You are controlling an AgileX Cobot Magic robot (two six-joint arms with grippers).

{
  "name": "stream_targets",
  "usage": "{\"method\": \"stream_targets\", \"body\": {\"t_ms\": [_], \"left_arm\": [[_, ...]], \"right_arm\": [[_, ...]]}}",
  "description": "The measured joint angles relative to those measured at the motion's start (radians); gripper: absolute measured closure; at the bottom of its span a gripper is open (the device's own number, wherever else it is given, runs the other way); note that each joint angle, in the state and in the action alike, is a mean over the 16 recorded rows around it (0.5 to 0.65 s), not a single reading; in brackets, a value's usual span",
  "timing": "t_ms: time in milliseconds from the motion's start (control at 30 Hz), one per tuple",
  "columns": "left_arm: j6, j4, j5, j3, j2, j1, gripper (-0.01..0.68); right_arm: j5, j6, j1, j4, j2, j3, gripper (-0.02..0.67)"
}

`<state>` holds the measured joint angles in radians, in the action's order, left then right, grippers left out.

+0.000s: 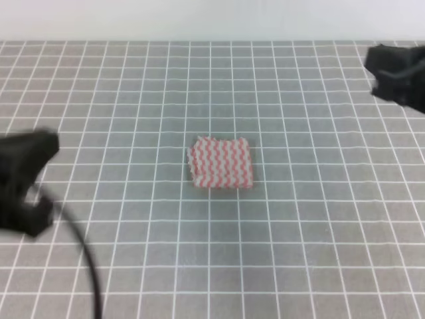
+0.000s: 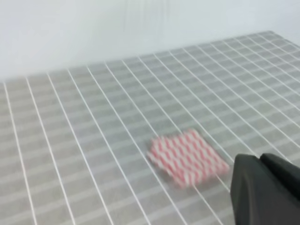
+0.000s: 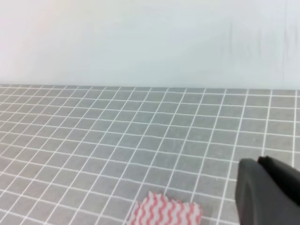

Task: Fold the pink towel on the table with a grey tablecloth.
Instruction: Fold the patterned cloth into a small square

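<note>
The grey gridded surface [image 1: 312, 219] carries one thing: the pink towel [image 1: 222, 163], a small compact square near its middle, apparently already folded, so little or nothing seems left. The left claw [image 1: 26, 179] hangs near the left edge, the right claw [image 1: 398, 73] by the far right corner; both are well apart from the towel, holding nothing visible, though I cannot tell how far open either is.

open grey tablecloth [image 1: 299, 219] all round pink towel [image 1: 222, 163]; both pincers well apart from it.
</note>
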<state>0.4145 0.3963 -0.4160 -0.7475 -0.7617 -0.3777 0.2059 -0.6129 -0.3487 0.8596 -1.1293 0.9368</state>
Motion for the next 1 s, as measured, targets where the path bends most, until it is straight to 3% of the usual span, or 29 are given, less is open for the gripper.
{"method": "stream_targets", "body": {"t_ms": [467, 1000], "left_arm": [[-0.07, -0.003, -0.087, 0.232, 0.269, 0.0, 0.673], [-0.075, 0.021, -0.187, 0.369, 0.337, 0.0, 0.674]], "right_arm": [[-0.017, -0.017, 0.0, 0.038, 0.275, -0.205, 0.665], [0.076, -0.017, 0.0, 0.069, 0.402, -0.3, 0.665]]}}
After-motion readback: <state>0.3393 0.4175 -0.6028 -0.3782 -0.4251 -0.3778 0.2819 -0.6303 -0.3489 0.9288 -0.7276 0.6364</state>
